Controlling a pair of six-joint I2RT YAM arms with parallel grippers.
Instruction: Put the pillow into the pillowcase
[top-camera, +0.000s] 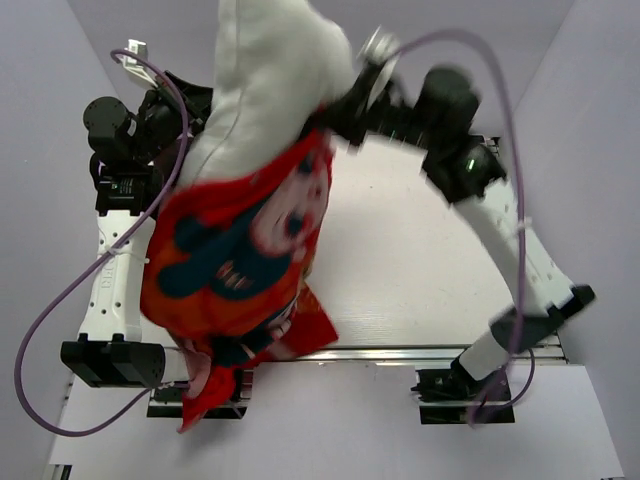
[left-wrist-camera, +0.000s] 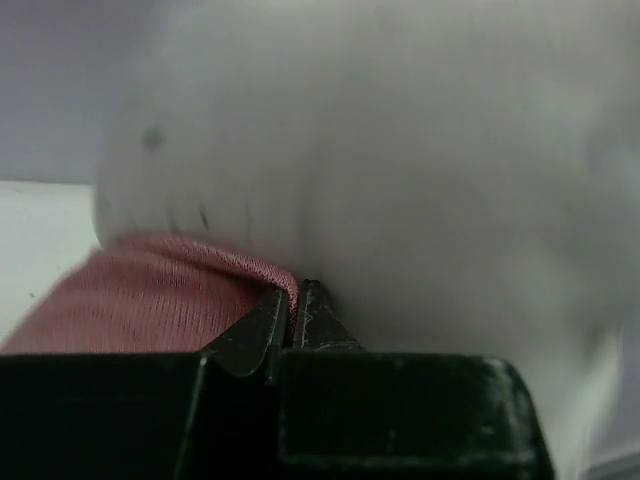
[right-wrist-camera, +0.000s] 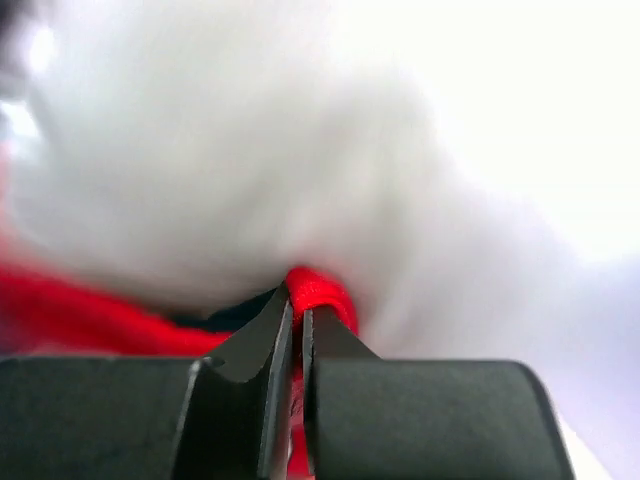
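- I have both arms raised, so the pillow (top-camera: 270, 70) and the pillowcase (top-camera: 230, 260) hang in the air above the table (top-camera: 430, 260). I judge the point of this is to let the cushion's own weight carry it down into the cover.
- The left gripper (left-wrist-camera: 297, 295) has its fingers pressed together on a fold of pinkish-red hem. The white cushion fills the left wrist view directly behind and above the tips and touches that hem.
- The right gripper (right-wrist-camera: 297, 300) is likewise pinched on a bright red roll of the cover's edge. The cushion bulges just above it, though that view is soft and blurred.
- The two pinches sit on opposite sides of the cover's mouth, which I take to be what holds the opening spread around the cushion. In the top view, fabric hides the left fingers. The right wrist shows at the cushion's right flank, smeared by motion.
- The cushion's lower part is inside the cover, which swells red beneath the hem line. A large white portion stands out above the mouth, towards the far side of the table.
- Loose red fabric trails down past the left arm's base at the near edge.
- I judge the job partly done, because the hem has yet to be drawn over the exposed white end. The thin hem could slip from either pinch.
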